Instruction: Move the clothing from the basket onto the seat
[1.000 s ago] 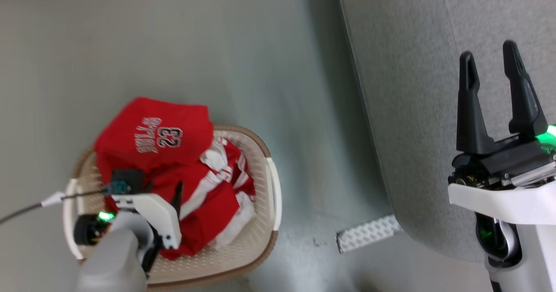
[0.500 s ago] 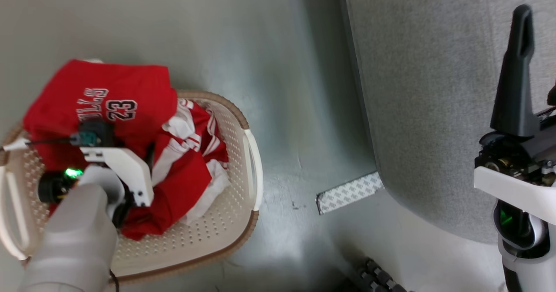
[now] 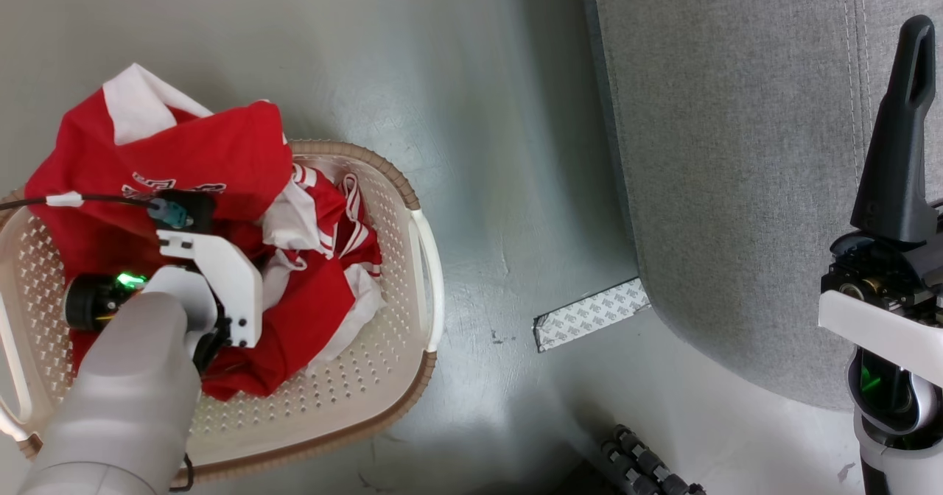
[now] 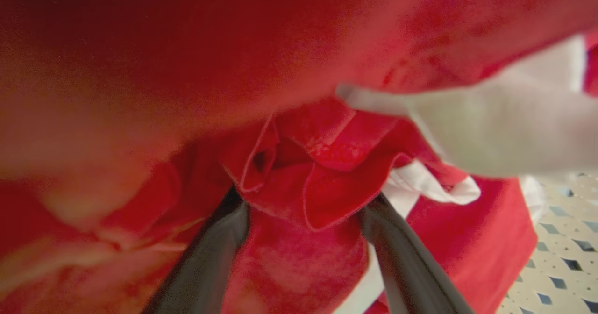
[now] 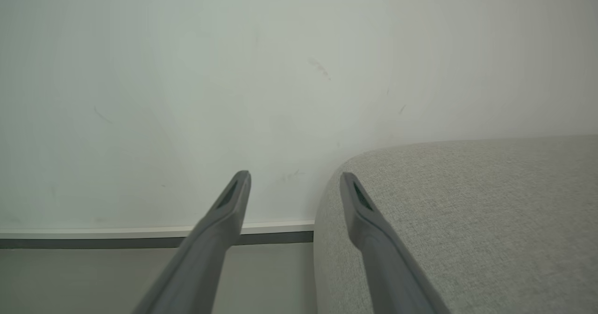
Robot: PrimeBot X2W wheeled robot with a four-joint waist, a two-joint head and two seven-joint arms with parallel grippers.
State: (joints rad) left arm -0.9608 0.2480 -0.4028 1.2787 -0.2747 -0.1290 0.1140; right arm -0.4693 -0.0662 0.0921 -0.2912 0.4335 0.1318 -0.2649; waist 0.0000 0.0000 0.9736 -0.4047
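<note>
The red clothing (image 3: 221,156), with white trim and partly folded lettering, is piled in the white perforated basket (image 3: 423,259) on the floor at the left. My left gripper (image 4: 303,197) is pushed down into the pile. It is open, and red fabric bunches between its dark fingers (image 4: 219,248) and covers their tips. In the head view its white wrist mount (image 3: 221,281) sits on top of the pile. The light-grey seat (image 3: 737,149) spreads across the right. My right gripper (image 5: 294,178) hangs open and empty by the seat's rounded edge, one finger (image 3: 895,149) pointing up.
Grey floor lies between basket and seat. A white patterned strip (image 3: 589,314) lies on the floor by the seat's corner. A dark ribbed part (image 3: 648,465) shows at the bottom edge. A pale wall with a baseboard (image 5: 117,238) stands behind the seat.
The head view has shifted, so the basket sits further left. The clothing's upper fold has risen and turned, showing white lining and hiding part of the lettering. My left wrist sits deeper in the pile.
</note>
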